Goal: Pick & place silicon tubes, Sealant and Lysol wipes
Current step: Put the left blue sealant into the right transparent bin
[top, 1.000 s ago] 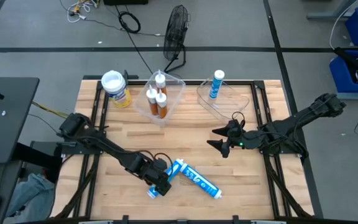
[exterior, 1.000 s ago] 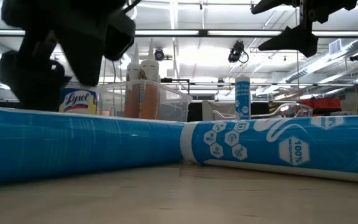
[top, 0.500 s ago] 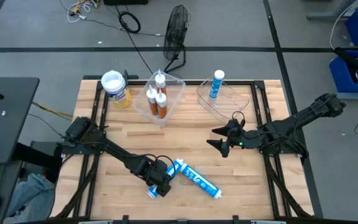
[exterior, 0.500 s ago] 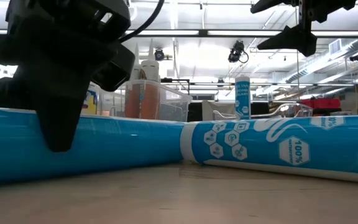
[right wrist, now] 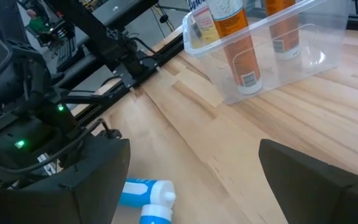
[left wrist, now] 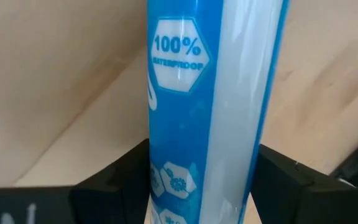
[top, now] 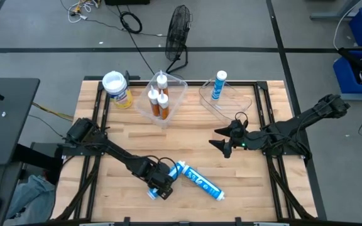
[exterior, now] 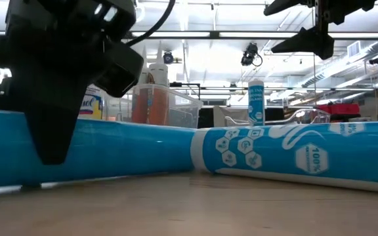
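Two blue-white tubes lie near the table's front middle, their far ends close together. My left gripper (top: 161, 183) is shut on the left one (top: 154, 193), which fills the left wrist view (left wrist: 210, 93). The other tube (top: 203, 184) lies free on its side. My right gripper (top: 222, 140) hangs open and empty above the table's right middle. The yellow Lysol wipes canister (top: 117, 89) stands at the far left on its base. Orange tubes stand in a clear bin (top: 161, 97). Another blue-white tube (top: 219, 83) stands in a clear tray (top: 228, 100). My left gripper pinches the tube's two long sides (left wrist: 157, 186) between its two fingers, towards its near end. The fingers (exterior: 51, 124) come from above, pointing down, and lie across the tube. The tube is nearly level; its near end (exterior: 5, 170) stands a little off the table.
Bare wood lies between the two tubes in front and the containers along the far edge. A black fan (top: 180, 31) stands on the floor beyond the table. Dark frame rails (top: 263, 107) run along the table's sides.
My left gripper has gone down over the left blue-white tube, so that its finger now stands in front of the tube's side. The tube's near end has risen a little off the table. The other tube has stayed where it was.
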Controlling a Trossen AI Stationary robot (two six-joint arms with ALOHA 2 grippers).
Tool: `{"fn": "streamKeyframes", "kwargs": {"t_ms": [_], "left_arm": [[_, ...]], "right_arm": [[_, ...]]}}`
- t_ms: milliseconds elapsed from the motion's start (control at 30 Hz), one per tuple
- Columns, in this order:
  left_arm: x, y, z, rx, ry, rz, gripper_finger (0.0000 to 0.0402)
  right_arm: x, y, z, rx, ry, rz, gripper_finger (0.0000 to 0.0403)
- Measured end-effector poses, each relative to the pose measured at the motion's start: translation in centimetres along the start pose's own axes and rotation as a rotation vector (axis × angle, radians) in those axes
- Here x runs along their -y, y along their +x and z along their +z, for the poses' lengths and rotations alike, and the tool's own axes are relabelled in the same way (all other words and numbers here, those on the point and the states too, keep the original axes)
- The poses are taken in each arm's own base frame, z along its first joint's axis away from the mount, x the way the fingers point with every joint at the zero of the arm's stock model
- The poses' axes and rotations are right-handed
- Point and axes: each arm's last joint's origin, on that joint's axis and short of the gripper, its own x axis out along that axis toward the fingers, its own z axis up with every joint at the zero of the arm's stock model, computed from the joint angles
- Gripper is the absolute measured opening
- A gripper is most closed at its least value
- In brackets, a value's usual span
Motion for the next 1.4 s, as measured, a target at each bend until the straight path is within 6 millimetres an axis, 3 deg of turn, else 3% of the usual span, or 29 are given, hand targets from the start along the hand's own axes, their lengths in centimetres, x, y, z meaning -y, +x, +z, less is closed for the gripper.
{"fn": "streamKeyframes", "kwargs": {"t_ms": [200,633,933,1200,1400], "left_arm": [[1.8,-2.1,0.7,0.099,0.046,-0.048,0.022],[3.4,-7.2,4.1,0.244,0.168,0.1,0.022],[4.9,-13.0,6.4,0.46,0.239,0.247,0.022],[7.1,-18.9,7.9,0.777,0.277,0.258,0.022],[8.2,-21.8,8.9,0.928,0.317,0.25,0.022]], "right_arm": [[0.0,0.0,0.0,0.005,-0.044,-0.005,0.0359],[0.2,-0.1,0.3,0.032,-0.049,-0.023,0.0359],[0.4,-2.1,2.0,0.093,-0.021,0.031,0.0359],[0.8,-4.6,4.2,0.214,-0.002,0.107,0.0359],[0.1,-5.7,5.8,0.351,-0.046,0.184,0.0359]]}}
